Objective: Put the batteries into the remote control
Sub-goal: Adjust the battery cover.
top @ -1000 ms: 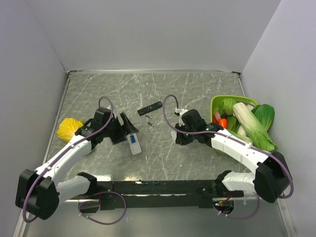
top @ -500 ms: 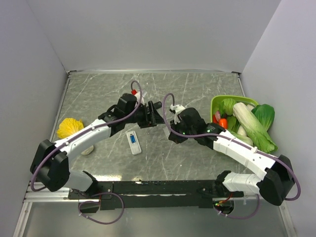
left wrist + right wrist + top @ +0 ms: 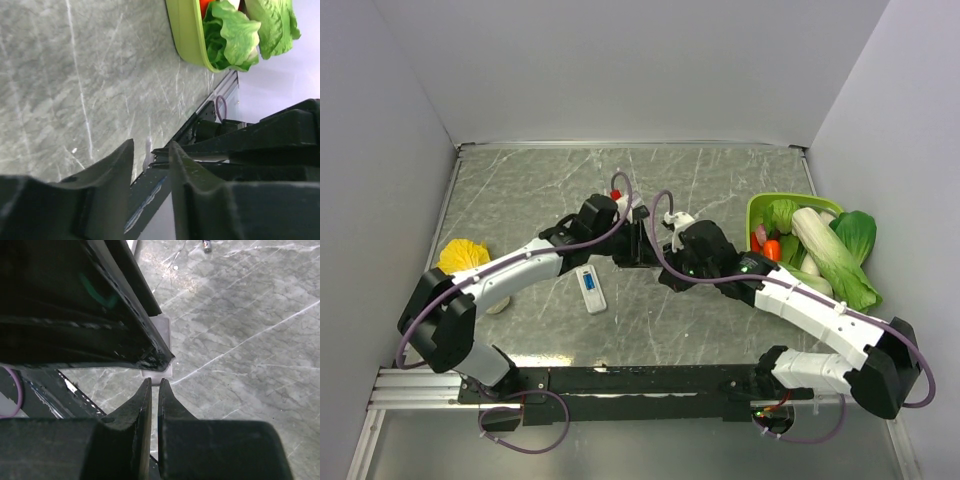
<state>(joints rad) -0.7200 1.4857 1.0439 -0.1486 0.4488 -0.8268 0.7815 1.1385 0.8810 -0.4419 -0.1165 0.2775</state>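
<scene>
right wrist view: the right tool (image 3: 155, 382) is clenched to a hairline gap, with the edge of a thin pale piece between its fingertips. it hangs over the surface (image 3: 240, 315). the black body of the left arm (image 3: 75, 295) fills the upper left of this view. the pale rectangular piece (image 3: 162, 347) shows under its edge, and this is not the remote control. one of the batteries (image 3: 206, 246), judged by its small cylindrical form, lies at the top edge, well apart from the tool.

left wrist view: the left tool (image 3: 151, 146) is closing, with its fingers still parted around the pale piece that the right tool holds. beyond it are bare surface, dark links of the right arm (image 3: 260, 145) and a green tub (image 3: 186, 35) holding lettuce (image 3: 232, 35).

top view: both tools crowd together near the middle of the surface. the remote control (image 3: 590, 288) lies flat, screen side up. it is near both tools on their left and touched by neither. the green tub at the right edge holds leafy greens, a long pale cabbage (image 3: 825, 250) and red and orange pieces, and some leaves overhang its rim.

step in hand, as a judgement: pass the thin pale piece from the right tool to the left, with no cell loaded yet. the next move calls for closing the left tool on the pale piece, then opening the right tool to let it go. the remote control will likely need turning over to reach its compartment.
</scene>
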